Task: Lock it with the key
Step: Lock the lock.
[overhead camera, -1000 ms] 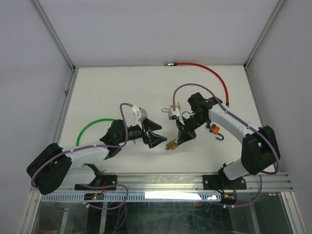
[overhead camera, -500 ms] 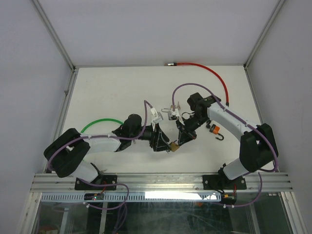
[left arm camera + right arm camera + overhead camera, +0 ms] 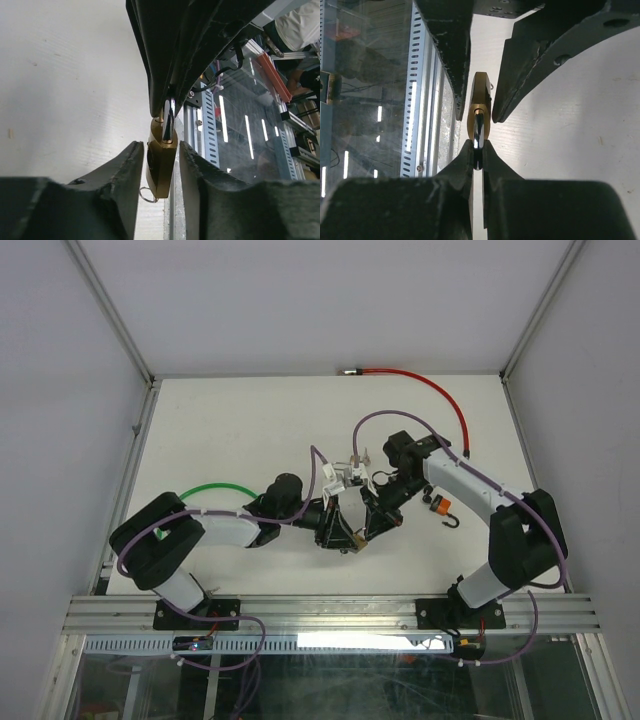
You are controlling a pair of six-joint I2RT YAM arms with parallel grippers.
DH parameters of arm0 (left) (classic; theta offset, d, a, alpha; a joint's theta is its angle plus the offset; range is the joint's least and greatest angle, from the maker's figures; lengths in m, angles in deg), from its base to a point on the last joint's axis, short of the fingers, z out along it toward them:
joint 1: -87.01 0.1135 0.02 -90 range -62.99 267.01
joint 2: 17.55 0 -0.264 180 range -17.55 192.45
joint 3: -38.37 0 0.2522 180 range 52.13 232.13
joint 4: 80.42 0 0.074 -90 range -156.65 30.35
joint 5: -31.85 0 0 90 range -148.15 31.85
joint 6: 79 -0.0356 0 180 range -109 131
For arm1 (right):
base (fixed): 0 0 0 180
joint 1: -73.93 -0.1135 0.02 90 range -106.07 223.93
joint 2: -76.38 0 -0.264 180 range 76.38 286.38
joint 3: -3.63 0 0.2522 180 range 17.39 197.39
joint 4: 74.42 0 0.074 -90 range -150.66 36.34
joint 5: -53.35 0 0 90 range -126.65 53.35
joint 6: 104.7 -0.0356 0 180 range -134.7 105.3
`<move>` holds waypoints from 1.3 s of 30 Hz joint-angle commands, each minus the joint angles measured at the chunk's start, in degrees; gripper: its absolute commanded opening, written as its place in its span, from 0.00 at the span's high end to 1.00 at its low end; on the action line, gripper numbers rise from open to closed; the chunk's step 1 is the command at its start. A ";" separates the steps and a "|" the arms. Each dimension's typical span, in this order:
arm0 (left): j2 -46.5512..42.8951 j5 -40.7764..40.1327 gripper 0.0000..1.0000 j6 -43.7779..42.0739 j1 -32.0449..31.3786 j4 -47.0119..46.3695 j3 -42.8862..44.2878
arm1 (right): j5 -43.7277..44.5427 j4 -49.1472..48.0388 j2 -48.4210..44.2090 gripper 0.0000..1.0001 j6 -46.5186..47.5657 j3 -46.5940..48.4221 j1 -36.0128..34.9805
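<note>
The right gripper [image 3: 479, 150] is pinching the padlock [image 3: 480, 97] by its shackle [image 3: 478, 131] while the left gripper [image 3: 160, 147], jaws still ajar, is straddling its body, likely needing a firm clamp next.

The padlock [image 3: 161, 165] is brass-yellow, with a bright silver shackle [image 3: 168, 117]. It is flanked by the matte black left gripper [image 3: 161, 150] and the equally black right gripper [image 3: 477, 152]. The left arm [image 3: 215, 530] and right arm [image 3: 470, 485] are white with black joints and carry purple cables [image 3: 375, 420]. Beyond the right gripper curves a red cable [image 3: 430, 385]. Behind the left gripper lies a green cable [image 3: 215, 488]. An orange lock [image 3: 440, 505] sits beside the right gripper on the off-white table [image 3: 230, 420].
</note>
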 commanded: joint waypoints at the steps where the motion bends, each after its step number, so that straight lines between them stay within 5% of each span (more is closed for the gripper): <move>1: 0.92 3.11 0.71 0.93 -0.46 -4.12 2.68 | -4.52 1.43 -0.19 1.00 1.34 2.75 0.12; 4: 1.50 4.22 0.99 1.34 -0.45 -4.63 3.06 | -4.69 1.43 -0.15 1.00 1.35 2.70 0.11; 5: 1.52 4.02 1.00 1.44 -0.41 -4.76 3.02 | -4.72 1.43 -0.13 1.00 1.34 2.77 0.08; 7: 0.89 3.05 1.00 1.41 -0.44 -5.39 2.40 | -4.63 1.35 -0.19 0.96 1.09 2.85 0.12; 12: -2.94 0.80 1.00 1.85 -0.11 -8.26 -0.50 | -4.44 -0.18 -1.67 0.59 -0.79 2.73 0.17; 16: -6.32 -1.00 1.00 2.98 0.39 -11.59 -3.53 | -4.52 -3.31 -4.24 0.46 -3.40 2.25 1.13; 28: -17.82 -10.19 1.00 6.78 1.97 -32.22 -14.77 | -14.40 -17.15 -19.71 0.31 -12.21 -3.21 8.57; 33: -20.87 -15.47 1.00 9.23 1.95 -41.05 -17.97 | -17.80 -35.39 -24.85 0.24 -30.43 -8.35 8.56; 39: -19.22 -16.55 1.00 14.57 1.84 -48.96 -18.57 | -22.40 -53.92 -26.30 0.27 -48.11 -14.83 8.56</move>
